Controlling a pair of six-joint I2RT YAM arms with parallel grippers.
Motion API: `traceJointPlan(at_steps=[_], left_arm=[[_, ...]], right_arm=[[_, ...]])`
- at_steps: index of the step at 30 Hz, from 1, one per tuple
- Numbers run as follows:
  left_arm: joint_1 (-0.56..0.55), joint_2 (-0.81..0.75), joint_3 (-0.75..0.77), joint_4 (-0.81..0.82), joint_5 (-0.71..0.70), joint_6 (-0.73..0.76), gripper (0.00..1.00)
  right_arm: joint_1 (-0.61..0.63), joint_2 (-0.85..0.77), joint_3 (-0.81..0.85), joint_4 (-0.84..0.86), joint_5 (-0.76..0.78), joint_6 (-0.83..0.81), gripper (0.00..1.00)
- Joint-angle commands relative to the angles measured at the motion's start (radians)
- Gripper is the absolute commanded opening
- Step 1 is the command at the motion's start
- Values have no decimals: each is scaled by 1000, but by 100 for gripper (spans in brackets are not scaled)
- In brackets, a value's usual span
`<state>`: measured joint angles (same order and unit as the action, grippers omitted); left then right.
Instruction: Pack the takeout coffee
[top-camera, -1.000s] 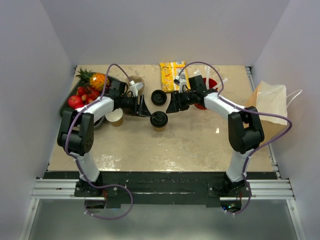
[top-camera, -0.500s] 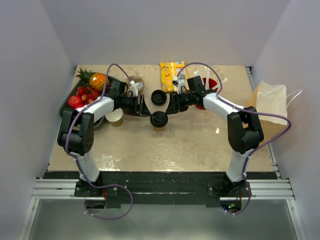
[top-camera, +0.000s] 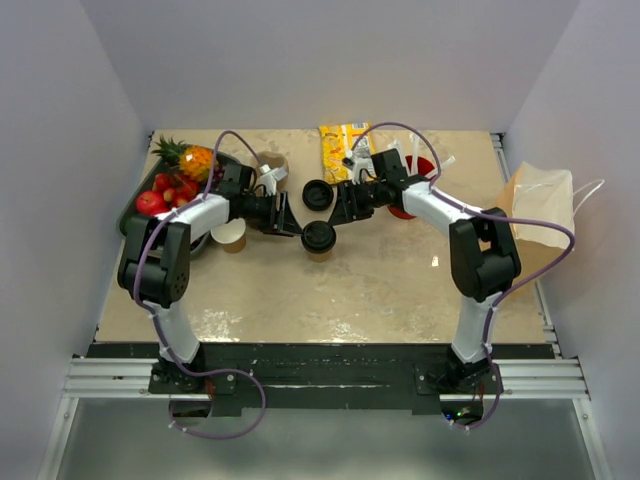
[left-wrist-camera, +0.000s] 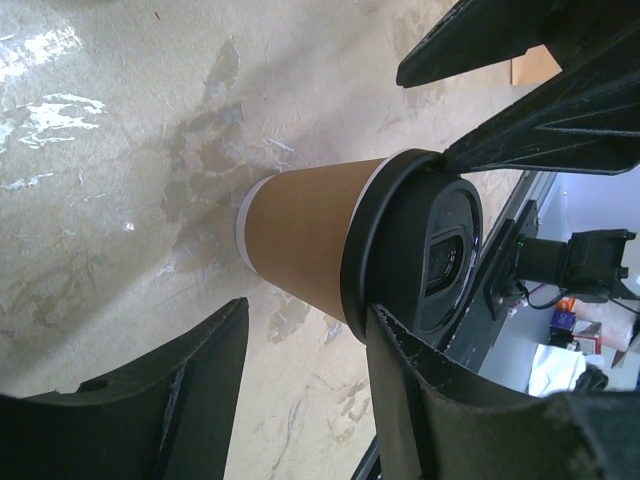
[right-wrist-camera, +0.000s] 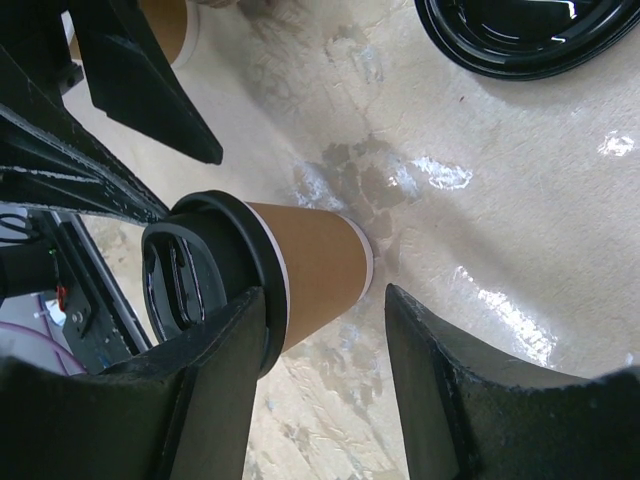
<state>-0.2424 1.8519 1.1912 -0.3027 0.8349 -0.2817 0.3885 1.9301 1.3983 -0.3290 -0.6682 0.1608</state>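
The takeout coffee (top-camera: 318, 238), a brown paper cup with a black lid, stands upright mid-table. My left gripper (top-camera: 291, 222) is open just to its left. In the left wrist view (left-wrist-camera: 306, 325) one finger (left-wrist-camera: 430, 400) touches the lid's rim and the cup (left-wrist-camera: 300, 245) lies just beyond the tips. My right gripper (top-camera: 340, 211) is open just right of and behind the cup. In the right wrist view (right-wrist-camera: 325, 297) the cup (right-wrist-camera: 305, 265) lies beyond the tips, and one finger (right-wrist-camera: 190, 400) sits against the lid (right-wrist-camera: 195, 280).
A loose black lid (top-camera: 317, 194) lies behind the coffee. A lidless paper cup (top-camera: 230, 234) stands to the left, another brown cup (top-camera: 272, 165) behind it. A fruit tray (top-camera: 131, 213), yellow packet (top-camera: 343, 150), red bowl (top-camera: 415, 170) and a paper bag (top-camera: 540, 215) at the right edge.
My right gripper has moved left, closer to the coffee. The left gripper and the cup have hardly moved.
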Motion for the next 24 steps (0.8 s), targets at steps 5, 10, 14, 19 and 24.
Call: traceJointPlan(at_steps=[5, 10, 14, 19, 24], left_arm=[[2, 67, -4, 2, -82, -10, 51], [2, 76, 1, 2, -76, -16, 50], [0, 82, -10, -1, -91, -20, 49], [0, 92, -18, -38, -166, -20, 45], [-3, 98, -28, -65, -237, -11, 43]], right_arm=[[24, 73, 42, -30, 64, 5, 53], [39, 98, 54, -51, 94, -6, 50], [49, 113, 62, -70, 108, -21, 48], [66, 122, 50, -85, 153, -33, 47], [66, 129, 42, -100, 186, -38, 45]])
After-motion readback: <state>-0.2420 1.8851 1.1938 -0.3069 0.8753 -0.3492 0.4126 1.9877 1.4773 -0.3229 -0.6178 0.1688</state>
